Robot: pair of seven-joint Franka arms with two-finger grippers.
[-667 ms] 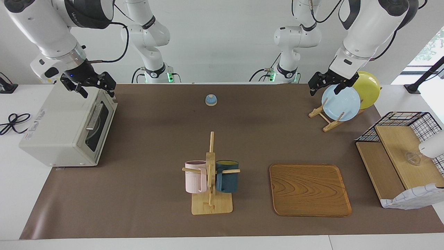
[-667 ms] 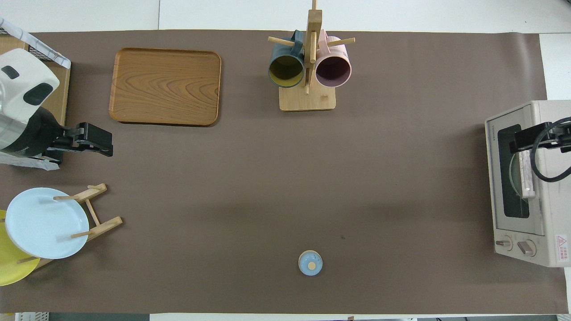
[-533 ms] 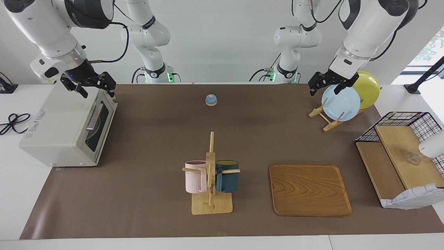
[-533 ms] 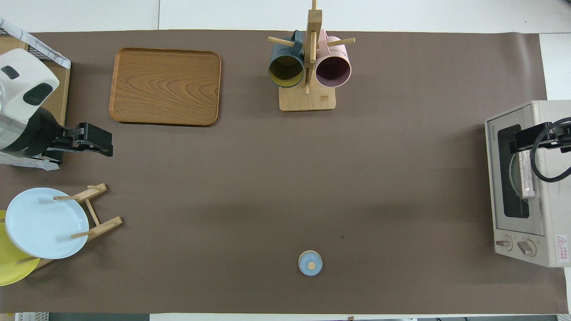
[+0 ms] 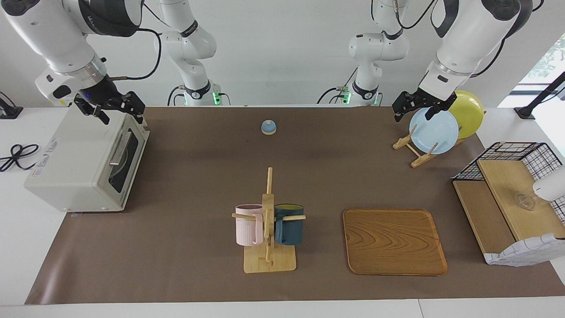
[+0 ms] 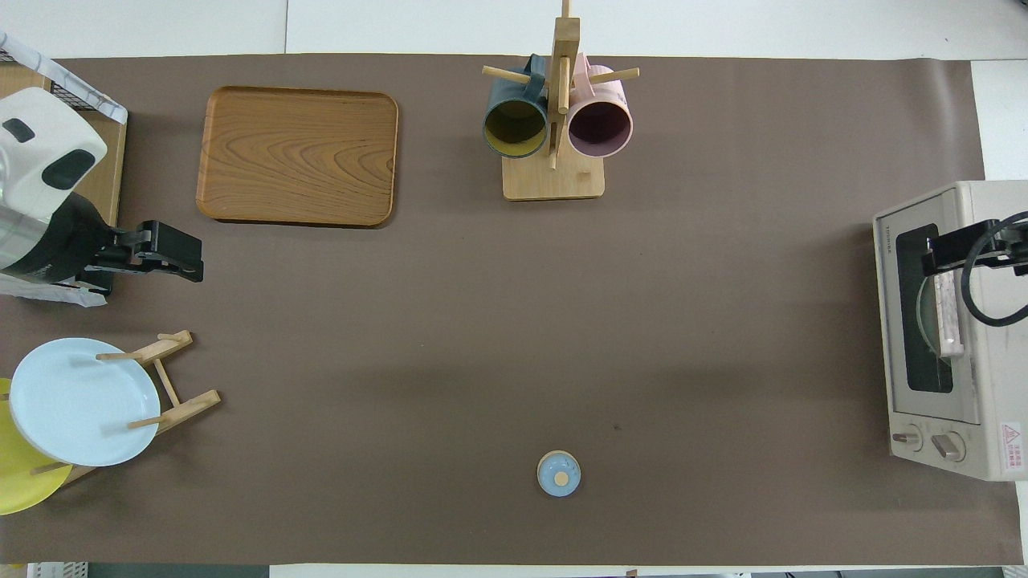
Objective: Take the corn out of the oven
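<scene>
The right gripper [image 5: 109,108] hung over the oven [image 5: 84,161], above the top edge of its door, fingers spread wide and holding nothing. Over the last moments it had hardly moved, instead of closing in on the handle. That suggested the opening step had not yet begun: the door [image 6: 923,309] was shut. The corn could not be seen (presumably inside, behind the dark glass, where only a round pale shape showed). The left gripper [image 5: 419,108] waited over the table between the plate [image 5: 433,131] rack and the tray, unchanged, fingers likewise wide and empty. The tray [image 5: 394,241] lay bare, a likely landing place for the corn.
</scene>
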